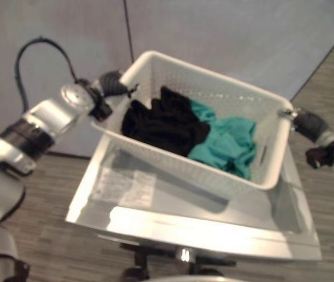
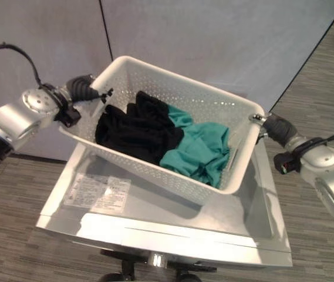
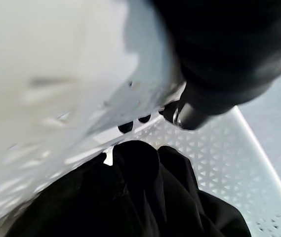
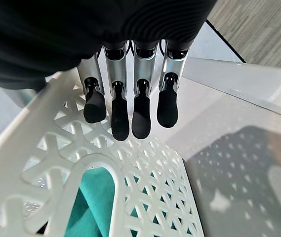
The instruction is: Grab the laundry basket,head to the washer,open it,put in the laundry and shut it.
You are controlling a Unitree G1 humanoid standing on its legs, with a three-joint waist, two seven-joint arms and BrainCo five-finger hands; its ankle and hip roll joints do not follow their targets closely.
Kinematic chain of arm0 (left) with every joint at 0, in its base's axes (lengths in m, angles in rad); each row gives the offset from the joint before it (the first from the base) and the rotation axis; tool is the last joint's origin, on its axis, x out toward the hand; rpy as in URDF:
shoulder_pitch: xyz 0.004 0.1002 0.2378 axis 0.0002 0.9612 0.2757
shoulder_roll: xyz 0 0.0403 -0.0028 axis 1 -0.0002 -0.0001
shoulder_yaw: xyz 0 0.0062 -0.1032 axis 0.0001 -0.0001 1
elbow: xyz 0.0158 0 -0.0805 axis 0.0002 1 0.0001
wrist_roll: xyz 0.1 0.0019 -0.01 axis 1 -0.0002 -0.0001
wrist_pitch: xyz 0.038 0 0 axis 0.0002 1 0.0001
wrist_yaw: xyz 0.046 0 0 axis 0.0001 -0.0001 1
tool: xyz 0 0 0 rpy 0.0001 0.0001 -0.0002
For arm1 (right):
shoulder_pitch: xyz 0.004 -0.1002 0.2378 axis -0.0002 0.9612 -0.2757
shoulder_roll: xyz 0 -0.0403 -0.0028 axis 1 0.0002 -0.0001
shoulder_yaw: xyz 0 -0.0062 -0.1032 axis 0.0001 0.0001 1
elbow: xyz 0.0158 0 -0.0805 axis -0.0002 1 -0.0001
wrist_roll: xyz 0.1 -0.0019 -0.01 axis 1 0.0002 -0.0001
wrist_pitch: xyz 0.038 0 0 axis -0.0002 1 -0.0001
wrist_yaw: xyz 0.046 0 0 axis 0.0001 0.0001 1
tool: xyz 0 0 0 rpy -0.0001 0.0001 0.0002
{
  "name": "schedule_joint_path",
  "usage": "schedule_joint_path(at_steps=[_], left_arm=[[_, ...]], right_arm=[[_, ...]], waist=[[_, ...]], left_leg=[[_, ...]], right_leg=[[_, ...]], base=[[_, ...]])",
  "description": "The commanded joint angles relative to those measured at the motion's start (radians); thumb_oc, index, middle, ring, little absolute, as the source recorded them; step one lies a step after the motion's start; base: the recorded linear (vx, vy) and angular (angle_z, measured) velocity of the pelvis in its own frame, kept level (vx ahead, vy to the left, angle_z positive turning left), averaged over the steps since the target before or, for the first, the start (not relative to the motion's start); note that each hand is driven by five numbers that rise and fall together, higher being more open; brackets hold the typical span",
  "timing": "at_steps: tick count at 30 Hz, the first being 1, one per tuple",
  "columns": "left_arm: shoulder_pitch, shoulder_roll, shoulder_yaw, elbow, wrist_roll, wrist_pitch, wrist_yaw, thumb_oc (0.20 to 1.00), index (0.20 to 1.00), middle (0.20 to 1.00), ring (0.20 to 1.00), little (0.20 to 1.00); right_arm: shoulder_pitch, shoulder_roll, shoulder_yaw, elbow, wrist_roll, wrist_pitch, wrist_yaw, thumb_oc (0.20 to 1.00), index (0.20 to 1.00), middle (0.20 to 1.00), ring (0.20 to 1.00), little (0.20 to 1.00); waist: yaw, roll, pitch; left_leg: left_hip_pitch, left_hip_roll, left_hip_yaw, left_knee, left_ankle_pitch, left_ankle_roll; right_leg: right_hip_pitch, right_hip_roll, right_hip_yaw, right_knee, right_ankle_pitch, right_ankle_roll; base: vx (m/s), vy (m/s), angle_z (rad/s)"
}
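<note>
White perforated plastic laundry basket (image 2: pixel 172 126), with black (image 2: pixel 134 132) and teal clothes (image 2: pixel 199 150), hangs tilted over the white washer's top (image 2: pixel 155 217), left hand (image 1: pixel 111 85) and right hand (image 2: pixel 278 128) at opposite rims; right fingers (image 4: pixel 130 116) straight against the wall, left fingers' state unclear.

the right hand (image 4: pixel 130 106) lays straight dark-tipped fingers (image 4: pixel 141 116) against the white lattice wall of the laundry basket (image 4: pixel 155 197), above its handle slot, where teal cloth (image 4: pixel 93 202) shows through.
</note>
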Motion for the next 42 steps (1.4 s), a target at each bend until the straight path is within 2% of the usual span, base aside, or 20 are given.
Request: schedule_joint_path(at_steps=[1, 4, 5, 6, 13, 21, 26, 28, 33, 38, 41, 42], left_arm=[[0.007, -0.074, 0.041, -0.090, -0.031, -0.115, 0.000, 0.200, 0.200, 0.200, 0.200, 0.200], [0.082, -0.056, 0.056, -0.181, -0.057, -0.107, 0.005, 0.200, 0.200, 0.200, 0.200, 0.200], [0.100, -0.055, 0.046, -0.212, -0.068, -0.098, -0.001, 1.000, 1.000, 1.000, 1.000, 1.000], [0.106, -0.058, 0.044, -0.226, -0.075, -0.098, 0.005, 1.000, 1.000, 1.000, 1.000, 1.000], [0.059, -0.088, 0.045, -0.202, -0.081, -0.113, 0.023, 1.000, 1.000, 1.000, 1.000, 1.000], [-0.013, -0.160, 0.059, -0.101, -0.105, -0.147, 0.057, 1.000, 1.000, 1.000, 1.000, 1.000], [-0.043, -0.207, 0.112, -0.093, -0.117, -0.188, 0.100, 1.000, 1.000, 1.000, 1.000, 1.000], [-0.043, -0.223, 0.164, -0.100, -0.140, -0.216, 0.128, 1.000, 1.000, 1.000, 1.000, 1.000], [0.002, -0.209, 0.254, -0.156, -0.136, -0.247, 0.158, 1.000, 1.000, 1.000, 1.000, 1.000], [0.148, -0.130, 0.381, -0.298, -0.125, -0.269, 0.181, 1.000, 1.000, 1.000, 1.000, 1.000], [0.188, -0.109, 0.422, -0.307, -0.127, -0.273, 0.196, 1.000, 1.000, 1.000, 1.000, 1.000], [0.215, -0.089, 0.463, -0.305, -0.124, -0.279, 0.215, 1.000, 1.000, 1.000, 1.000, 1.000]], right_arm=[[0.080, -0.030, 0.039, -0.017, -0.030, 0.013, 0.035, 0.200, 0.200, 0.200, 0.200, 0.200], [0.128, -0.041, 0.005, -0.001, -0.028, 0.012, 0.029, 0.200, 0.200, 0.200, 0.200, 0.200], [0.127, -0.044, 0.006, 0.021, -0.043, 0.015, 0.023, 0.316, 0.316, 0.316, 0.316, 0.316], [0.111, -0.040, 0.010, 0.043, -0.049, 0.012, 0.013, 1.000, 1.000, 1.000, 1.000, 1.000], [0.014, -0.004, 0.028, 0.170, -0.066, -0.005, -0.034, 1.000, 1.000, 1.000, 1.000, 1.000], [-0.252, 0.069, 0.029, 0.475, -0.009, -0.068, -0.164, 1.000, 1.000, 1.000, 1.000, 1.000], [-0.365, 0.096, 0.016, 0.550, 0.043, -0.113, -0.213, 1.000, 1.000, 1.000, 1.000, 1.000], [-0.408, 0.103, -0.001, 0.576, 0.056, -0.137, -0.241, 1.000, 1.000, 1.000, 1.000, 1.000], [-0.420, 0.111, -0.033, 0.587, 0.056, -0.155, -0.270, 1.000, 1.000, 1.000, 1.000, 1.000], [-0.368, 0.139, -0.100, 0.572, 0.041, -0.163, -0.293, 1.000, 1.000, 1.000, 1.000, 1.000], [-0.356, 0.151, -0.115, 0.566, 0.046, -0.169, -0.301, 1.000, 1.000, 1.000, 1.000, 1.000], [-0.343, 0.155, -0.137, 0.557, 0.049, -0.176, -0.311, 1.000, 1.000, 1.000, 1.000, 1.000]], waist=[[0.041, 0.013, 0.013], [0.047, 0.009, 0.016], [0.051, 0.011, 0.017], [0.050, 0.011, 0.019], [0.052, 0.016, 0.020], [0.061, 0.022, 0.008], [0.066, 0.020, -0.001], [0.072, 0.016, -0.008], [0.080, 0.013, -0.015], [0.099, 0.009, -0.024], [0.103, 0.009, -0.025], [0.106, 0.008, -0.026]], left_leg=[[0.081, 0.096, -0.001, 0.158, -0.153, -0.037], [0.079, 0.095, -0.010, 0.157, -0.154, -0.038], [0.078, 0.095, -0.013, 0.157, -0.153, -0.038], [0.078, 0.094, -0.015, 0.156, -0.153, -0.038], [0.074, 0.090, -0.023, 0.154, -0.152, -0.039], [0.080, 0.083, -0.027, 0.153, -0.161, -0.037], [0.091, 0.080, -0.029, 0.149, -0.169, -0.036], [0.096, 0.079, -0.033, 0.144, -0.173, -0.035], [0.104, 0.078, -0.034, 0.140, -0.182, -0.033], [0.109, 0.072, -0.044, 0.143, -0.195, -0.028], [0.110, 0.069, -0.046, 0.141, -0.196, -0.027], [0.111, 0.067, -0.047, 0.140, -0.198, -0.026]], right_leg=[[-0.056, -0.027, -0.020, 0.072, -0.065, 0.037], [-0.052, -0.029, -0.028, 0.070, -0.066, 0.036], [-0.049, -0.030, -0.034, 0.068, -0.067, 0.035], [-0.050, -0.030, -0.036, 0.068, -0.067, 0.035], [-0.046, -0.032, -0.044, 0.061, -0.065, 0.037], [-0.036, -0.032, -0.042, 0.053, -0.063, 0.039], [-0.027, -0.031, -0.040, 0.056, -0.066, 0.040], [-0.023, -0.031, -0.044, 0.055, -0.067, 0.041], [-0.018, -0.032, -0.044, 0.051, -0.067, 0.043], [-0.008, -0.036, -0.049, 0.048, -0.068, 0.042], [-0.005, -0.037, -0.049, 0.048, -0.067, 0.042], [-0.004, -0.039, -0.051, 0.048, -0.067, 0.042]], base=[[0.00, 0.000, 0.00], [-0.01, -0.022, 0.09], [-0.01, -0.041, 0.11], [-0.01, -0.029, 0.05], [-0.01, -0.016, 0.04], [0.00, -0.002, 0.03], [0.00, 0.000, 0.00], [0.00, 0.000, 0.00], [0.00, 0.000, 0.00], [0.00, 0.000, 0.00], [0.00, 0.000, 0.00], [0.00, 0.000, 0.00]])
